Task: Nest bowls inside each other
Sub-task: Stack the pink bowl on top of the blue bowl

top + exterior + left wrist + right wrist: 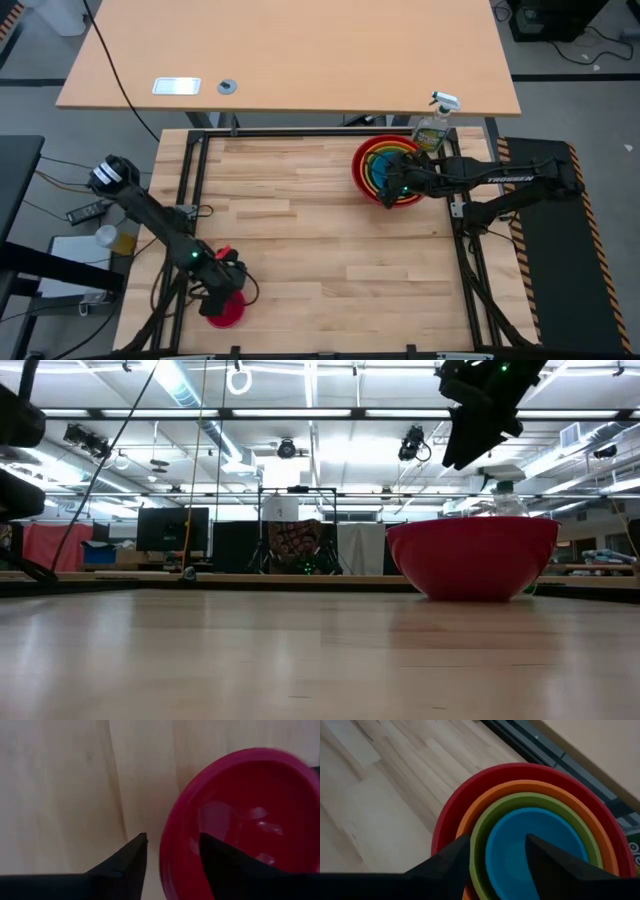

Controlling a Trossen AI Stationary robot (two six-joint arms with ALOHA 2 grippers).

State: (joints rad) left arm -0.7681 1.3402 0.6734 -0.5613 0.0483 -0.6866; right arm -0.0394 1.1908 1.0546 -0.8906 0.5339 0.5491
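Observation:
The pink bowl stands on its base at the table's near left corner, and fills much of the left wrist view. My left gripper points steeply down over it, open. One finger stands outside the bowl's rim and one over its inside, with no touch showing. At the far right stands a stack: the red bowl holds the orange, the lime green and the blue. My right gripper hangs open well above this stack, holding nothing.
A clear spray bottle with a white trigger stands just behind the stack at the table's far right corner. Black frame rails run along the table's edges. The broad middle of the wooden tabletop lies bare.

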